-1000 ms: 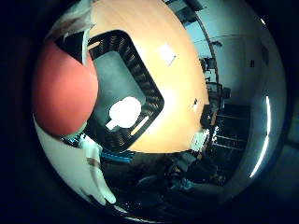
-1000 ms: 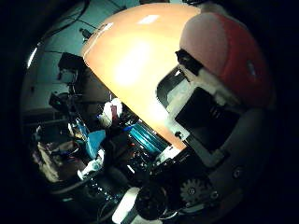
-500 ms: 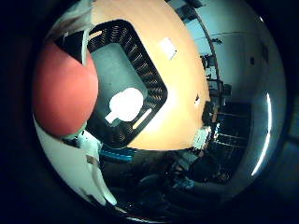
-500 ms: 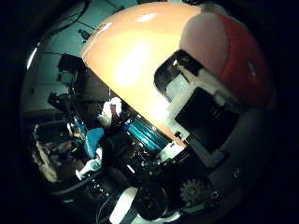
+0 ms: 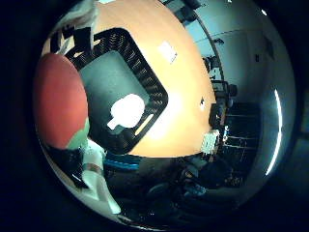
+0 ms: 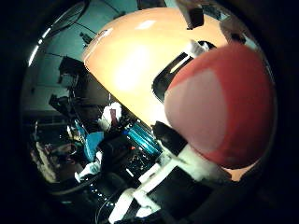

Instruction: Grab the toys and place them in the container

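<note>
My right hand (image 5: 99, 176) is opening to let go of a red toy (image 5: 60, 106) that has a paler patch (image 6: 201, 116) and a bit of green at its base. The toy sits close against the palm and fills much of the thumb side view. A white finger (image 6: 154, 179) runs along beside it. Below the hand a black slatted container (image 5: 153, 89) stands on the orange table (image 5: 188, 82). A white toy (image 5: 126, 110) lies on the container's dark floor. The hand and red toy hang above the container's edge.
A small white sheet (image 5: 167, 50) lies on the table beyond the container. Past the table's edge are dark chairs (image 5: 219, 92), a teal object (image 6: 145, 137) and office clutter on the floor.
The red toy now fills far more of the thumb side view, having shifted against the palm. The container has shifted only slightly in the little finger side view.
</note>
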`<state>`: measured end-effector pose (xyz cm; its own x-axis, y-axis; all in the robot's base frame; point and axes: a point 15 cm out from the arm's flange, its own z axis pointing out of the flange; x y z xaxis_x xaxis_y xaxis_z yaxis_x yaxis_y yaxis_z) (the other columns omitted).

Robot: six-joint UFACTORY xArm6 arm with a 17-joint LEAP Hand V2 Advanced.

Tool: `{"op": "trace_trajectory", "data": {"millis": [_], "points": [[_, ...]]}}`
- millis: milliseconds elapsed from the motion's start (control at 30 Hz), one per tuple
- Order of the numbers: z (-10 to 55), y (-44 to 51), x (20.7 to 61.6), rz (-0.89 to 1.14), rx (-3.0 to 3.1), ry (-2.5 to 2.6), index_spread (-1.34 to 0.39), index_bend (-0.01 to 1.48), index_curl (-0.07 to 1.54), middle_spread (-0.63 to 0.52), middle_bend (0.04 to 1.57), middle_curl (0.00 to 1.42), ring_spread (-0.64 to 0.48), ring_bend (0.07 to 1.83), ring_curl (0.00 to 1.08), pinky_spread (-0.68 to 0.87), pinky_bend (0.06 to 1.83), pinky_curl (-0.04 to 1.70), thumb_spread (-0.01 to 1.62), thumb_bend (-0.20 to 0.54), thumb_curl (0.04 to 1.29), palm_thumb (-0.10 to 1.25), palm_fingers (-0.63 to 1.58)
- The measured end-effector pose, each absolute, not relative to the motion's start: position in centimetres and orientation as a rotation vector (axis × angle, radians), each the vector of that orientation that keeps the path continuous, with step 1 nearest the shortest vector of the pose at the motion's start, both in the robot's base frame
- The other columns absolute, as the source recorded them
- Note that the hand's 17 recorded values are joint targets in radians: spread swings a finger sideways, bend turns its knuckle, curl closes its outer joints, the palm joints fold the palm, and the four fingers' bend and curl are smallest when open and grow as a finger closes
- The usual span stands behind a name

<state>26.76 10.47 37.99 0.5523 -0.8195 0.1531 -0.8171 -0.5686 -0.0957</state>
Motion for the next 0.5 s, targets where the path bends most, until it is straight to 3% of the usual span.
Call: {"op": "trace_trajectory", "data": {"millis": [200, 500], "points": [[37.62, 10.29, 26.54, -0.266, -2.778, 1.458, -0.43, 0.18, 0.44, -0.10, 0.44, 0.50, -0.07, 0.73, 0.44, 0.36, 0.75, 0.74, 1.02, -0.028, 0.30, 0.48, 0.16], [37.53, 10.31, 26.57, -0.264, -2.787, 1.448, -0.42, 0.17, 0.34, -0.08, 0.39, 0.42, -0.01, 0.64, 0.35, 0.50, 0.65, 0.60, 1.00, -0.027, 0.29, 0.47, 0.20]]}}
